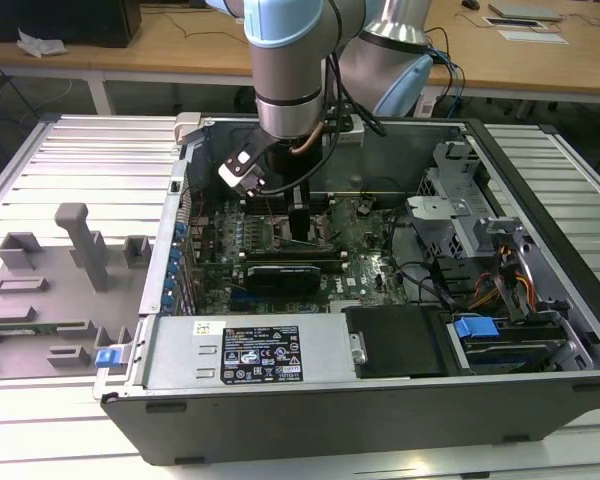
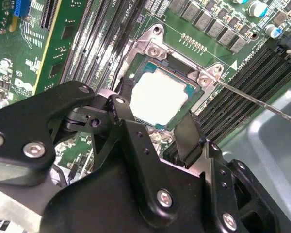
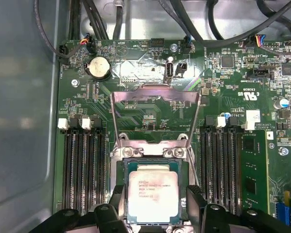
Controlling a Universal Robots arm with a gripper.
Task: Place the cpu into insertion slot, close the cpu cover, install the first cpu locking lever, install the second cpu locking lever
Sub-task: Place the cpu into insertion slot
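The cpu, a small square chip with a pale metal top, lies flat in the insertion slot on the green motherboard. Its cpu cover, a thin silver frame, stands swung up and open beyond the slot. A thin wire locking lever sticks out free from one corner of the slot. My gripper hangs low over the slot and is open. Its black fingers stand on two opposite sides of the chip with a small gap to it.
Long black memory slots flank the insertion slot on both sides. A coin battery and cables lie beyond the cover. The grey case wall is close. A grey fixture tray sits at the exterior view's left.
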